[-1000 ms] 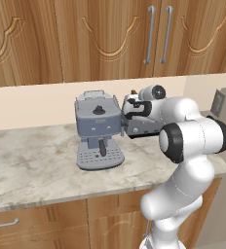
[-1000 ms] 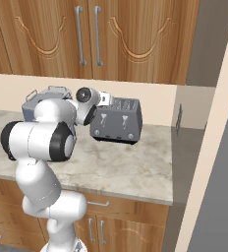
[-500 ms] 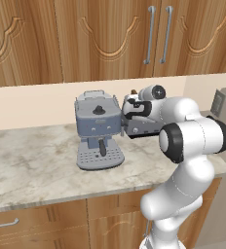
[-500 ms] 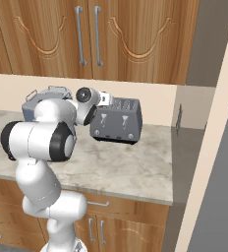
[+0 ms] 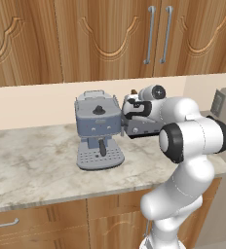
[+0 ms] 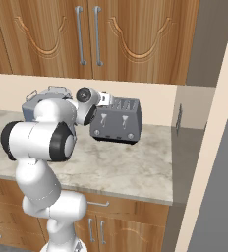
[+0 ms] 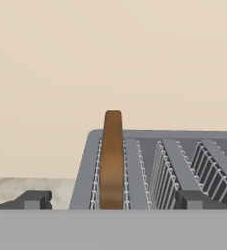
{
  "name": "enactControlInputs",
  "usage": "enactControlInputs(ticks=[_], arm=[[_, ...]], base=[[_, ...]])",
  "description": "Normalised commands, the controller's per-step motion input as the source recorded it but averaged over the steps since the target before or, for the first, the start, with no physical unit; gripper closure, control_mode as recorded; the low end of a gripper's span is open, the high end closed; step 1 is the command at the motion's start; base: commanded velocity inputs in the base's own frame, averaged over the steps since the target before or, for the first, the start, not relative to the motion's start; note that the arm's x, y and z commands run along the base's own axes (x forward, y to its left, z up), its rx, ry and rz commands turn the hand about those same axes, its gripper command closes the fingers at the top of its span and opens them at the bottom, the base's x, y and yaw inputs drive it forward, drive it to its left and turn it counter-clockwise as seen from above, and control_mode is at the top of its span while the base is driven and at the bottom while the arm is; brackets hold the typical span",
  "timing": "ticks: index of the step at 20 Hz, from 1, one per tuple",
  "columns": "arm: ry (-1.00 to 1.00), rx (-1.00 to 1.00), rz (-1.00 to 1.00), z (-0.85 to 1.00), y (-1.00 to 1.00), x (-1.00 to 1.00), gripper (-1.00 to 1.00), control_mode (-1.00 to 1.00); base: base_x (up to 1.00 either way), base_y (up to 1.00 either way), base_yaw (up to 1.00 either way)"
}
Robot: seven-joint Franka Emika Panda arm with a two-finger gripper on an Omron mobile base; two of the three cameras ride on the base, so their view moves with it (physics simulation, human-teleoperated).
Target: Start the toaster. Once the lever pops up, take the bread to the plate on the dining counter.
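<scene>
Where hand view looks: bread [image 7: 111,161] slotted.

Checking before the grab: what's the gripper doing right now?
Gripper: open, holding nothing; its fingertips straddle the bread standing in the toaster slot.

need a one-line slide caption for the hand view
Open fingers straddle the toaster top, bread standing in its leftmost slot.

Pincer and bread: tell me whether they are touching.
Apart. In the hand view the pincer stands open, its fingertips well out to either side of the bread, which sits in the toaster slot.
</scene>
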Motion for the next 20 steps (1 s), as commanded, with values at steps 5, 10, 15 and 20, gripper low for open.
enactControlInputs(ticks=[5,10,15,20], arm=[[0.0,0.0,0.0,0.0,0.0,0.0,-1.0,-1.0],[0.0,0.0,0.0,0.0,0.0,0.0,-1.0,-1.0],[0.0,0.0,0.0,0.0,0.0,0.0,-1.0,-1.0],[0.0,0.0,0.0,0.0,0.01,0.0,-1.0,-1.0]], base=[[0.0,0.0,0.0],[0.0,0.0,0.0],[0.0,0.0,0.0],[0.0,0.0,0.0]])
